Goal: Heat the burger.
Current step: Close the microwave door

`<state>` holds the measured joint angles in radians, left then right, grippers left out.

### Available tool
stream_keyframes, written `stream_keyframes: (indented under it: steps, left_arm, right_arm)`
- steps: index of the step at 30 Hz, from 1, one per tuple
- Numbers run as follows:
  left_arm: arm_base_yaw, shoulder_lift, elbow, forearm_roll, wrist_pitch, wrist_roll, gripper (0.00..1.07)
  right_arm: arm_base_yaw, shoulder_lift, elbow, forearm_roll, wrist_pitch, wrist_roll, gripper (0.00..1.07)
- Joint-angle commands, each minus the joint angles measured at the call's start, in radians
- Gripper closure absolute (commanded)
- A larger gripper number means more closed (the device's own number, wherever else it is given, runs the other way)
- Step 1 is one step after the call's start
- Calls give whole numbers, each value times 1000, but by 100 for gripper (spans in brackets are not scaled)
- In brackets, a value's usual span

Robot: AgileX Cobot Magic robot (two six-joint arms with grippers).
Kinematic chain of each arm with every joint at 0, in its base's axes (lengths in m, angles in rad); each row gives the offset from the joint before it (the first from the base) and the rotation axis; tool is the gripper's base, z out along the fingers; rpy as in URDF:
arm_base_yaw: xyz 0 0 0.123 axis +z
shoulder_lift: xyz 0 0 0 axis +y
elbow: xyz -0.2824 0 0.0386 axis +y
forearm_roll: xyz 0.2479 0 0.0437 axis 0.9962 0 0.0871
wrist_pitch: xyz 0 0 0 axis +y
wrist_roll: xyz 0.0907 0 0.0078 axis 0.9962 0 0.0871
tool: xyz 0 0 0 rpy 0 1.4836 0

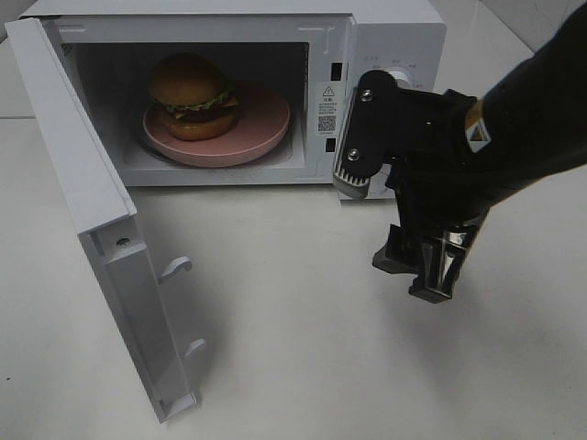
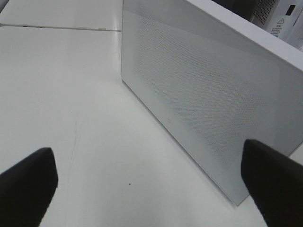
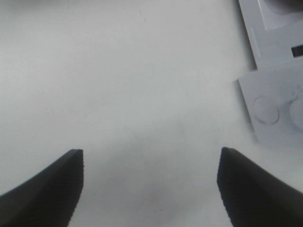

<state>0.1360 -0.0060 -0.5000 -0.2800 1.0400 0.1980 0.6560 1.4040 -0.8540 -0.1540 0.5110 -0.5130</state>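
Observation:
The burger [image 1: 191, 96], with a golden-brown bun, green lettuce and a dark patty, sits on a round pink plate [image 1: 266, 124] inside the open microwave [image 1: 385, 37]. My right gripper [image 1: 415, 275] hangs over the table in front of the microwave's control panel, pointing down. In the right wrist view this gripper [image 3: 151, 152] is open with only bare table between its fingers. My left gripper [image 2: 147, 151] is open too, close to the outer face of the microwave door [image 2: 213, 94], and holds nothing. The exterior view does not show the left gripper.
The microwave door [image 1: 92, 202] stands swung out to the left, reaching toward the table's front. Its two latch hooks [image 1: 174, 268] stick out from the inner edge. The control panel's knobs [image 3: 266, 109] show at the edge of the right wrist view. White table [image 1: 293, 348] lies in front.

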Motion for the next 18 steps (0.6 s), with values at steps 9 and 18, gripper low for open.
stream_keyframes:
  steps: [9,18]
  left_arm:
    - [4,-7,3,-4,-3,-1,9]
    - [4,-7,3,-4,-3,-1,9]
  right_arm:
    - [-3,-239,75,1,216,456,31]
    - [-3,-434,81,2,505,591,31]
